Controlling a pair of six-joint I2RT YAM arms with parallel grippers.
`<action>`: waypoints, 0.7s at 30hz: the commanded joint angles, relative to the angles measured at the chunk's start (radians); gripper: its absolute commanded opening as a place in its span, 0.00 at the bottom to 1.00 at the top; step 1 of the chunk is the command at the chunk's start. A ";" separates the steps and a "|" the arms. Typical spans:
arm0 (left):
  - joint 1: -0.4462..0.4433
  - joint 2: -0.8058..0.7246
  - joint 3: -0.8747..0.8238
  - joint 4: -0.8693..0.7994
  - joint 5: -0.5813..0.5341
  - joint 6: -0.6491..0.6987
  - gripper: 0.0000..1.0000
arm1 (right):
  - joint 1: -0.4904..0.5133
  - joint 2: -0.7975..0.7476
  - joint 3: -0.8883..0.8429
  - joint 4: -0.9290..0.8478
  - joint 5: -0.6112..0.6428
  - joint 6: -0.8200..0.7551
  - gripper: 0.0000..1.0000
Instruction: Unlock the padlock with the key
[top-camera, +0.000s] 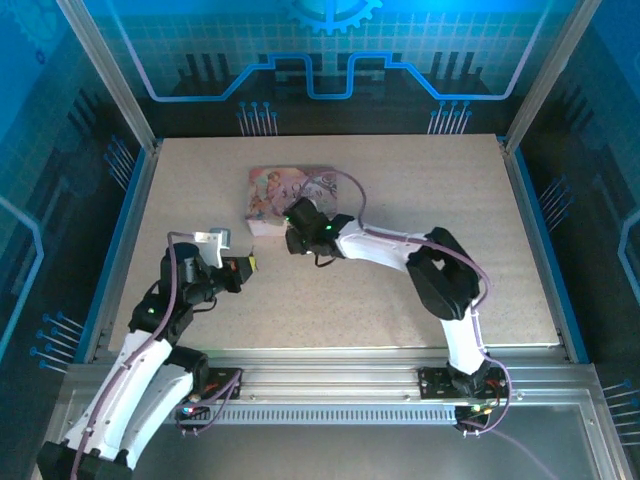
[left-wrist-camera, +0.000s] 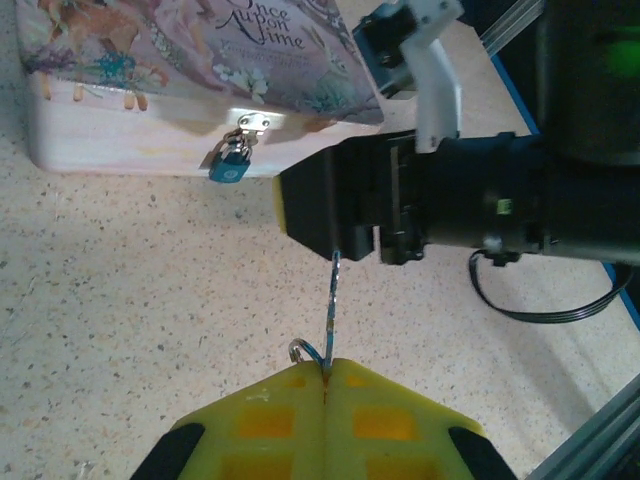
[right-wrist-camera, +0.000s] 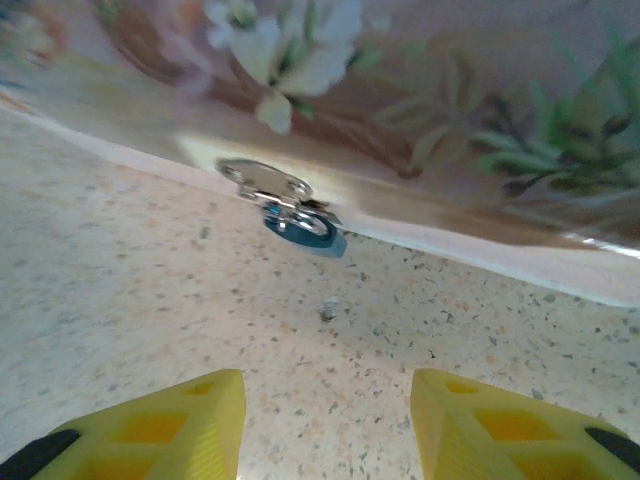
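Above the table (top-camera: 450, 200), left tool (left-wrist-camera: 325, 368) clenches the key (left-wrist-camera: 332, 300); right tool (right-wrist-camera: 328, 400) gapes near the padlock (right-wrist-camera: 310, 238).

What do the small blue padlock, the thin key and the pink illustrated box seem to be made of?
The small blue padlock looks like glossy painted or anodised metal, with a shiny silver shackle. The thin grey key looks like bare metal, dull sheen, on a bright wire ring. The pink illustrated box has a matte printed skin, perhaps cardboard or wood; unclear.
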 joint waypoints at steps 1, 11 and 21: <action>0.005 -0.002 -0.012 -0.015 -0.011 0.023 0.00 | 0.009 0.030 0.068 -0.048 0.167 0.097 0.46; 0.005 -0.016 -0.033 -0.008 0.007 0.012 0.00 | 0.039 0.142 0.159 -0.081 0.276 0.194 0.49; 0.005 -0.018 -0.054 0.012 0.019 0.012 0.00 | 0.052 0.202 0.221 -0.110 0.274 0.278 0.55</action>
